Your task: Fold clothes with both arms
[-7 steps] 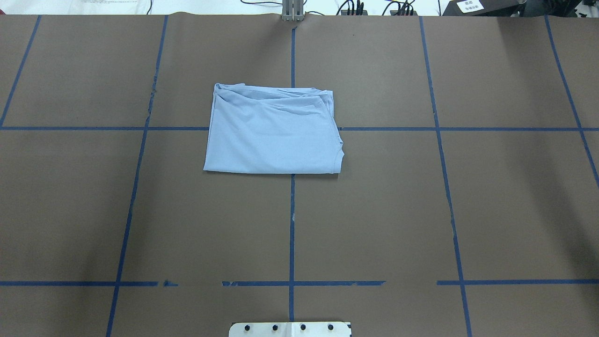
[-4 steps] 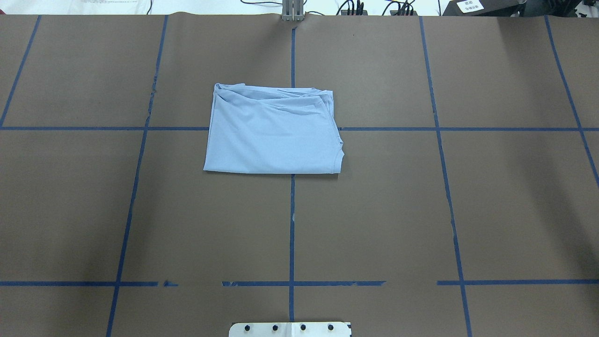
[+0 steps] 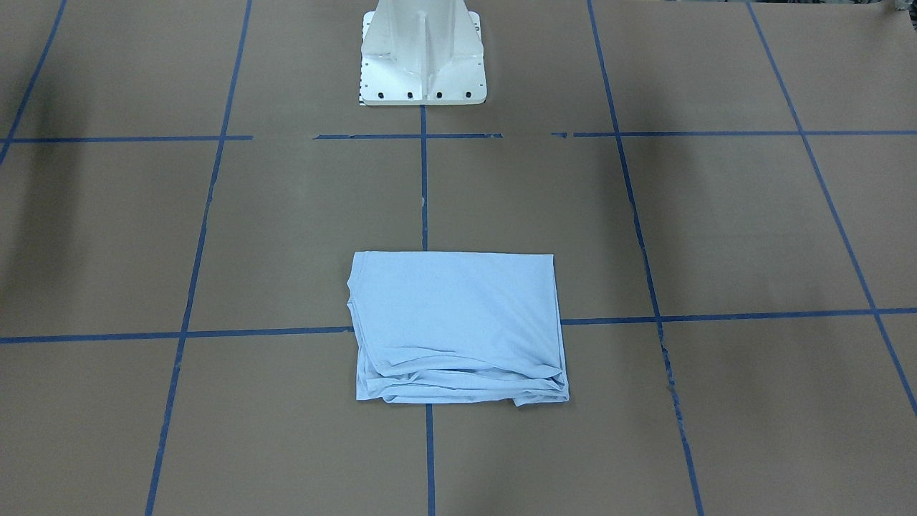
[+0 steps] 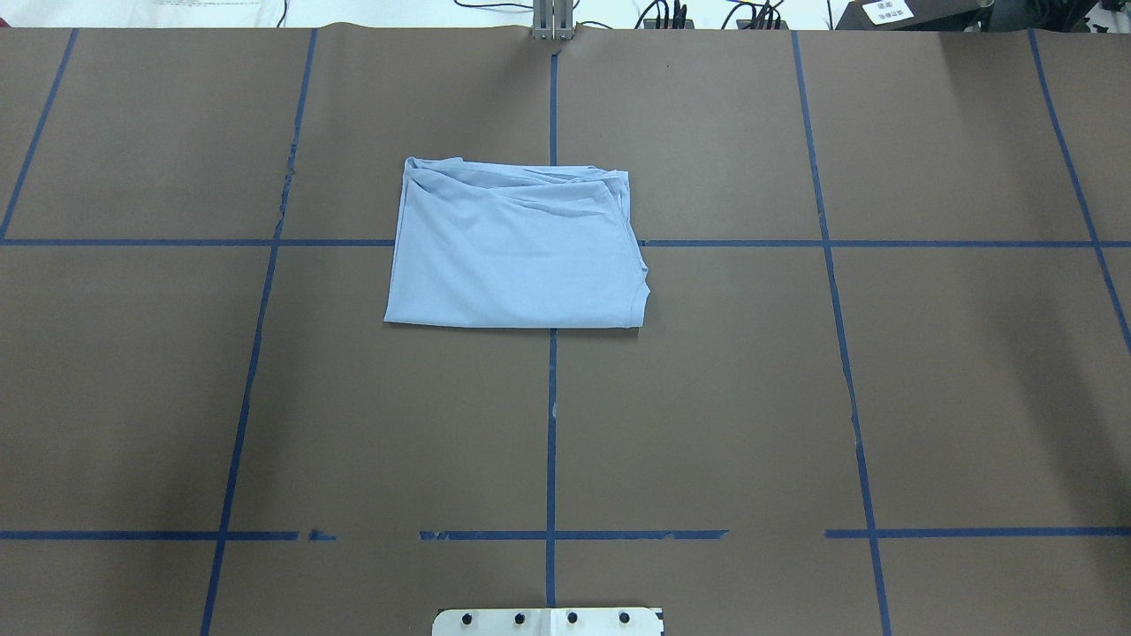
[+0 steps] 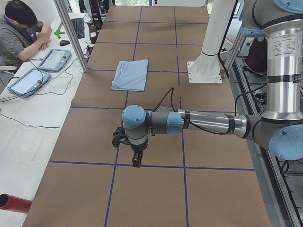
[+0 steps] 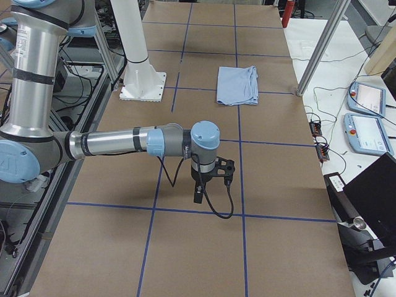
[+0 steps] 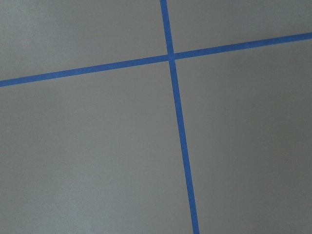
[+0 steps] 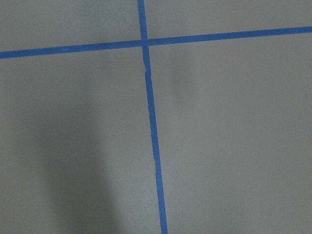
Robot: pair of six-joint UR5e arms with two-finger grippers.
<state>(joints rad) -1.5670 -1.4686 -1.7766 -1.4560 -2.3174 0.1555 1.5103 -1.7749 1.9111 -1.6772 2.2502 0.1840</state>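
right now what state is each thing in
T-shirt, folded into a rectangle, lying flat on the table, nothing touching it
left gripper, pointing down above the table, apart from the T-shirt; open or shut, cannot tell
right gripper, pointing down above the table, apart from the T-shirt; open or shut, cannot tell

The overhead camera sat behind the robot and looked forward and down on the table (image 4: pixel 707 397), with the pedestal (image 4: pixel 548 621) at its bottom edge. The front-facing one looked steeply down from the opposite side, with the pedestal at its top. Both shared the folded T-shirt (image 4: pixel 517 247) and the blue tape lines (image 4: pixel 551 424). Two side cameras stood high at the table's ends and looked along it. The left arm (image 5: pixel 203 124) was near in one, the right arm (image 6: pixel 117 143) near in the other, and the T-shirt was far off in both. Each wrist camera looked closely, apparently almost straight down, on a tape crossing.
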